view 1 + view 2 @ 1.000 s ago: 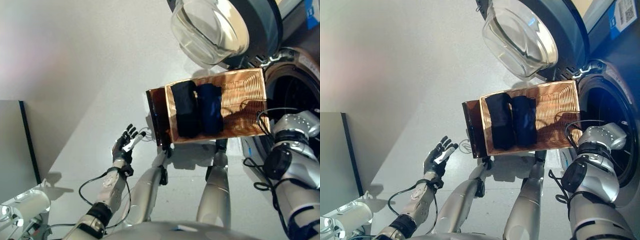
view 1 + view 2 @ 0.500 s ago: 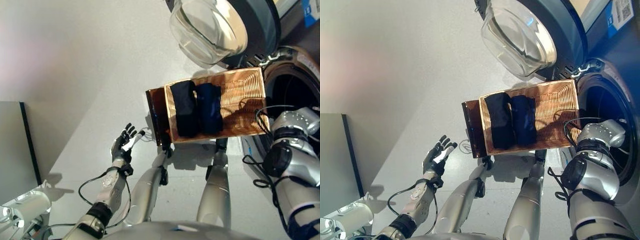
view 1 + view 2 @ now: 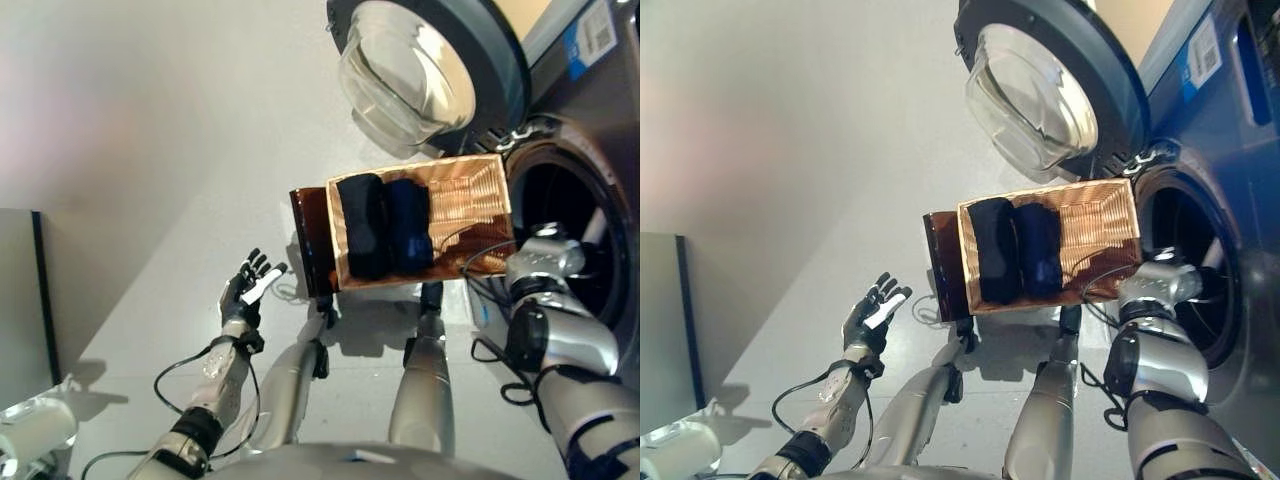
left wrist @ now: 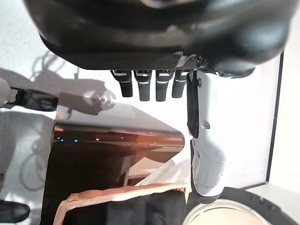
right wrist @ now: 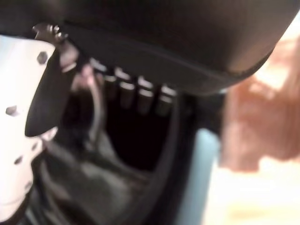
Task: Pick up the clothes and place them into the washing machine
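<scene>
Two folded garments lie side by side in a woven orange basket (image 3: 470, 195): a black one (image 3: 362, 225) and a dark blue one (image 3: 408, 225). The basket stands just in front of the washing machine, whose round glass door (image 3: 420, 75) is swung open above the dark drum opening (image 3: 565, 215). My left hand (image 3: 245, 290) hovers open over the floor, well left of the basket, and holds nothing. My right arm reaches to the washing machine's drum opening. Its hand (image 5: 136, 96) shows in the right wrist view, fingers straight and empty, with the dark drum beyond.
A dark brown box (image 3: 310, 240) stands against the basket's left side. A grey panel (image 3: 20, 290) stands at the far left, with a white cylinder (image 3: 35, 430) on the floor below it. Pale grey floor stretches left of the basket.
The whole picture has shifted, so the camera moved and more of the washer front shows. My right forearm has come nearer the basket's corner. The left hand holds its pose.
</scene>
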Robot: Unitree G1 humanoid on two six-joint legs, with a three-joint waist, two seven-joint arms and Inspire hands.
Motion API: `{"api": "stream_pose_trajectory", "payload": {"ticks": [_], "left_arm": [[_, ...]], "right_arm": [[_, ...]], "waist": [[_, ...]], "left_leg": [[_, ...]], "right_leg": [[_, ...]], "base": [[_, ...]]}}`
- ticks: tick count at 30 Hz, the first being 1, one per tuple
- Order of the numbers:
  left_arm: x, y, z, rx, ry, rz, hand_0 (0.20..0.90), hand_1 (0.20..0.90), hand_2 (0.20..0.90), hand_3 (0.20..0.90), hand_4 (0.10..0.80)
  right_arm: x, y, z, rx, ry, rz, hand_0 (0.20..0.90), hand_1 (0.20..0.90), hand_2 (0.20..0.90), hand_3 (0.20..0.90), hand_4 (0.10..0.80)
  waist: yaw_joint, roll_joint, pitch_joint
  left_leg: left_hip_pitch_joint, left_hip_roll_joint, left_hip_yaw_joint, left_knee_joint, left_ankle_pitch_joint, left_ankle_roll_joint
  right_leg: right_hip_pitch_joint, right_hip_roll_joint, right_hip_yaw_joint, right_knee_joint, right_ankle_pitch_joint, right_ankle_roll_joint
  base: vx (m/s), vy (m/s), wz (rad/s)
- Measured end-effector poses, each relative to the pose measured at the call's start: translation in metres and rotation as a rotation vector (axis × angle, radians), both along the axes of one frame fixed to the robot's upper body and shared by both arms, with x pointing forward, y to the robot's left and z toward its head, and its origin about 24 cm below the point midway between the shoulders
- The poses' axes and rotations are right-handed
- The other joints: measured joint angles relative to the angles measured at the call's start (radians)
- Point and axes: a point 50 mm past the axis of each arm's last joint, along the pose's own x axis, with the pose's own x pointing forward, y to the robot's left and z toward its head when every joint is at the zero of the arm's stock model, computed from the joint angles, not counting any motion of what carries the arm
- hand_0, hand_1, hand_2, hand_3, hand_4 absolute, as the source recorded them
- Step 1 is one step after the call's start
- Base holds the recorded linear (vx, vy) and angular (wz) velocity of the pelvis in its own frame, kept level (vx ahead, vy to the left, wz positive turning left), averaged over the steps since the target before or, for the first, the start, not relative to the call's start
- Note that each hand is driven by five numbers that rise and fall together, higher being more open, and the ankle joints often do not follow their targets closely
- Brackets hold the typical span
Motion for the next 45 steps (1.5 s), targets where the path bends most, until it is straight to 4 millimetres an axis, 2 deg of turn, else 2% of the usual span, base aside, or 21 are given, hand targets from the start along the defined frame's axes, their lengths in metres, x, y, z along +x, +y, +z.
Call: {"api": "stream_pose_trajectory", "payload": {"ticks": [3, 5, 8, 11, 16, 19, 21, 24, 32, 43, 45], "left_arm": [[-0.007, 0.010, -0.004, 0.010, 0.017, 0.026, 0.900, 0.900, 0.900, 0.900, 0.800], [-0.009, 0.017, -0.005, 0.019, 0.025, 0.054, 0.900, 0.900, 0.900, 0.900, 0.800], [-0.008, 0.027, -0.004, 0.036, 0.027, 0.102, 0.900, 0.900, 0.900, 0.900, 0.800], [-0.006, 0.031, -0.002, 0.048, 0.018, 0.123, 0.900, 0.900, 0.900, 0.900, 0.800], [-0.009, 0.031, -0.006, 0.076, 0.041, 0.120, 0.900, 0.900, 0.900, 0.900, 0.800], [-0.008, 0.034, -0.005, 0.088, 0.038, 0.124, 0.900, 0.900, 0.900, 0.900, 0.800], [-0.009, 0.033, -0.005, 0.090, 0.041, 0.125, 0.900, 0.900, 0.900, 0.900, 0.800], [-0.005, 0.032, -0.002, 0.103, 0.023, 0.108, 0.900, 0.900, 0.900, 0.900, 0.800], [-0.005, 0.032, -0.002, 0.110, 0.023, 0.096, 0.900, 0.900, 0.900, 0.900, 0.800], [0.000, 0.035, 0.004, 0.132, 0.001, 0.078, 0.900, 0.900, 0.900, 0.900, 0.800], [0.002, 0.037, 0.008, 0.139, -0.013, 0.071, 0.900, 0.900, 0.900, 0.900, 0.800]], "right_arm": [[-0.004, 0.021, -0.024, -0.090, 0.127, 0.165, 0.900, 0.900, 0.900, 0.900, 0.800], [-0.004, 0.033, -0.031, -0.184, 0.198, 0.270, 0.900, 0.900, 0.900, 0.900, 0.800], [0.001, 0.059, -0.037, -0.364, 0.280, 0.461, 0.900, 0.900, 0.900, 0.900, 0.800], [0.008, 0.082, -0.038, -0.435, 0.291, 0.560, 0.900, 0.900, 0.900, 0.900, 0.800], [0.009, 0.104, -0.045, -0.580, 0.383, 0.718, 0.900, 0.900, 0.900, 0.900, 0.800], [0.010, 0.115, -0.047, -0.725, 0.444, 0.827, 0.900, 0.900, 0.900, 0.900, 0.800], [0.011, 0.118, -0.047, -0.790, 0.479, 0.870, 0.900, 0.900, 0.900, 0.900, 0.800], [0.008, 0.113, -0.056, -0.946, 0.664, 0.960, 0.900, 0.900, 0.900, 0.900, 0.800], [0.000, 0.098, -0.070, -1.103, 1.000, 1.041, 0.900, 0.900, 0.900, 0.900, 0.800], [0.009, 0.095, -0.059, -1.096, 1.023, 1.014, 0.900, 0.900, 0.900, 0.900, 0.800], [0.014, 0.095, -0.053, -1.098, 1.018, 1.002, 0.900, 0.900, 0.900, 0.900, 0.800]], "waist": [[0.001, -0.027, -0.012], [0.004, -0.037, -0.012], [0.001, -0.046, -0.011], [0.002, -0.056, -0.015], [0.005, -0.075, -0.017], [0.009, -0.093, -0.021], [0.015, -0.096, -0.023], [0.039, -0.096, -0.023], [0.089, -0.096, -0.023], [0.144, -0.104, -0.006], [0.146, -0.102, 0.004]], "left_leg": [[0.003, 0.005, -0.009, 0.005, 0.003, 0.002], [0.017, 0.010, -0.011, 0.007, 0.001, -0.001], [0.044, 0.019, -0.014, 0.007, -0.003, -0.006], [0.051, 0.030, -0.017, 0.009, -0.007, -0.013], [0.081, 0.035, -0.020, 0.005, -0.006, -0.014], [0.085, 0.039, -0.020, 0.006, -0.007, -0.015], [0.085, 0.040, -0.021, 0.006, -0.007, -0.015], [0.081, 0.041, -0.030, 0.008, -0.006, -0.017], [0.073, 0.042, -0.064, 0.010, -0.002, -0.021], [0.037, 0.042, -0.111, 0.016, 0.004, -0.034], [0.010, 0.042, -0.124, 0.033, 0.003, -0.035]], "right_leg": [[0.016, 0.006, -0.008, -0.006, 0.000, -0.002], [0.037, 0.011, -0.014, -0.017, 0.002, -0.005], [0.069, 0.019, -0.022, -0.022, 0.002, -0.005], [0.087, 0.030, -0.032, -0.035, 0.003, -0.015], [0.126, 0.034, -0.042, -0.048, 0.005, -0.013], [0.137, 0.037, -0.052, -0.053, 0.003, -0.015], [0.137, 0.037, -0.053, -0.053, 0.003, -0.015], [0.138, 0.039, -0.060, -0.052, 0.003, -0.016], [0.155, 0.039, -0.095, -0.053, -0.003, -0.025], [0.154, 0.042, -0.145, -0.054, -0.012, -0.032], [0.151, 0.042, -0.170, -0.054, -0.015, -0.033]], "base": [[0.030, -0.056, 0.06], [0.041, -0.051, 0.03], [0.006, -0.019, -0.02], [0.041, -0.043, 0.00], [0.011, -0.018, 0.03], [0.002, -0.014, 0.05], [0.000, 0.000, 0.00], [-0.013, -0.003, 0.05], [-0.016, 0.007, 0.12], [-0.015, 0.004, 0.13], [-0.027, 0.009, 0.26]]}}
